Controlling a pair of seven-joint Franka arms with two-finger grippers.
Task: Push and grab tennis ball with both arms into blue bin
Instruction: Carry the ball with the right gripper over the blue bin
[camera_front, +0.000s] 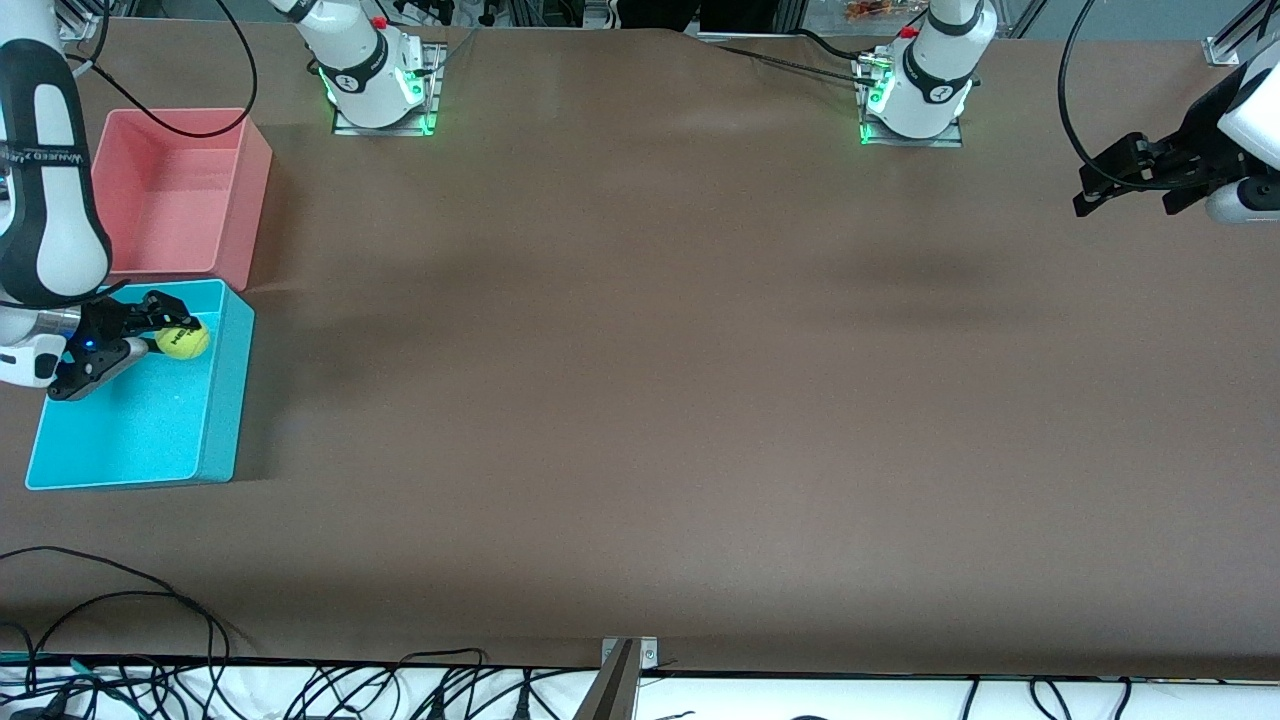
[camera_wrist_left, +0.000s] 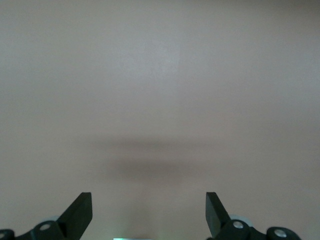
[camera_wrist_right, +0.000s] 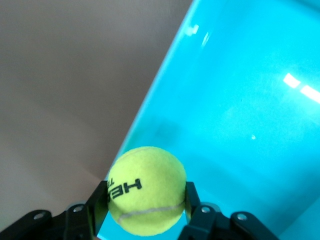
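Note:
My right gripper (camera_front: 172, 330) is shut on the yellow-green tennis ball (camera_front: 184, 342) and holds it over the blue bin (camera_front: 222, 410), above its part next to the pink bin. In the right wrist view the ball (camera_wrist_right: 147, 190) with dark lettering sits between the black fingers (camera_wrist_right: 191, 196), over the bin's rim and cyan floor (camera_wrist_right: 240, 115). My left gripper (camera_front: 1125, 185) is open and empty, up in the air over the bare table at the left arm's end. Its wrist view shows two spread fingertips (camera_wrist_left: 80, 212) over brown table only.
A pink bin (camera_front: 225, 215) stands beside the blue bin, farther from the front camera. The brown table (camera_front: 640, 400) stretches between the two arms. Cables lie along the table's near edge (camera_front: 120, 600).

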